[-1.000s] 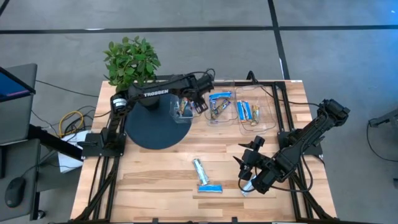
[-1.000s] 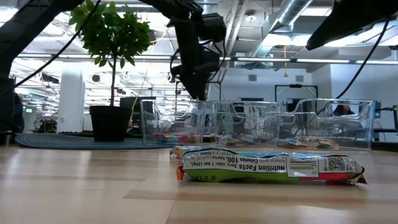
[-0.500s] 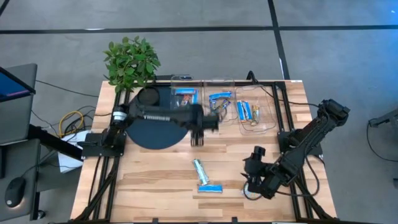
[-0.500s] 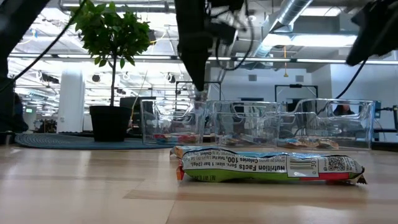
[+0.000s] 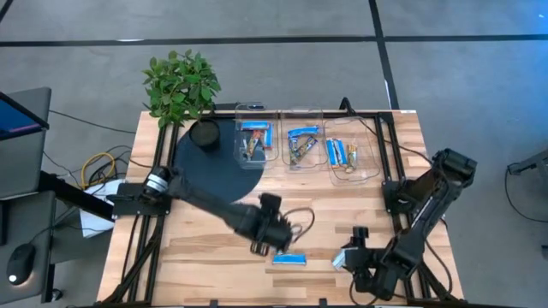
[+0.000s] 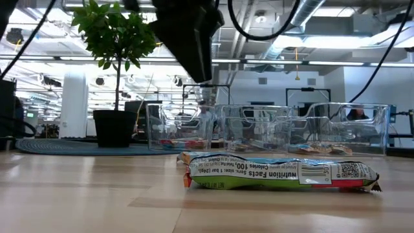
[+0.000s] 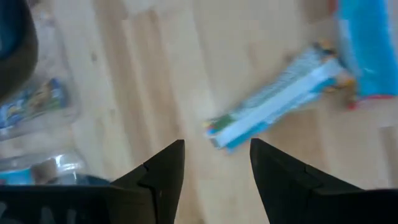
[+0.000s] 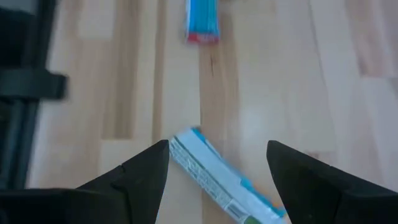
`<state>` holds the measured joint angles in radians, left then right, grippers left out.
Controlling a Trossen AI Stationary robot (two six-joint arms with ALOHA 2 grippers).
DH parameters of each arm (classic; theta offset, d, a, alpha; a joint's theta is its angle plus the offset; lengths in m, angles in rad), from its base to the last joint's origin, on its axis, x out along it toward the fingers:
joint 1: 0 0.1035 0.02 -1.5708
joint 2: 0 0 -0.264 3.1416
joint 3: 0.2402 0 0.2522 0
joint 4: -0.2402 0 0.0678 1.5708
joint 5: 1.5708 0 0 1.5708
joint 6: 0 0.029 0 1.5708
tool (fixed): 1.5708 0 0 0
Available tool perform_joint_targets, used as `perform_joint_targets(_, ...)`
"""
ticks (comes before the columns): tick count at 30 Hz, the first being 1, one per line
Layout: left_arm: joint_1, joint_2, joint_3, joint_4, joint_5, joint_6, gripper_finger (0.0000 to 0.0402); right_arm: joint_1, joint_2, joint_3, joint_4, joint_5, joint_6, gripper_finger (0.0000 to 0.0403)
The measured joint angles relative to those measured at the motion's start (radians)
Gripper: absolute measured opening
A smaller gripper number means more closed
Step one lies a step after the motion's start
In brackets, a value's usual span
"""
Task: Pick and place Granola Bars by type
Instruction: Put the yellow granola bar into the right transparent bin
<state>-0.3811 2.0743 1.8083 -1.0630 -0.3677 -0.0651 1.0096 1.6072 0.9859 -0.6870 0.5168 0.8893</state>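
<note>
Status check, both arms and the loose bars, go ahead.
Left gripper open above silvery bar. Right gripper open over another loose bar. Blue bar beside them. Nothing blocking.

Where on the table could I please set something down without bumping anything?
The near-left corner of the table is bare wood, bordered by the left arm and the frame. The strip between the tubs and the front bars is also free. It is crowded at the near centre and right, around the blue bar, the left pincer and the right pincer.

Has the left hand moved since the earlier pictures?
Yes. The left hand has swung away from the tubs toward the table's front edge, and is now over the loose bars.
</note>
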Motion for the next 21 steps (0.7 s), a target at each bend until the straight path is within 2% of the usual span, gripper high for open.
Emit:
perform_joint_targets(11,-0.133,0.001,-0.032,0.091,-0.057,-0.114,0.0178,-0.017,0.155,0.000,-0.013,-0.167,-0.004,0.0265)
perform_joint_targets(21,-0.141,0.001,-0.032,0.131,-0.067,-0.116,0.0178,-0.025,0.195,0.004,-0.038,-0.145,0.000,0.0265)
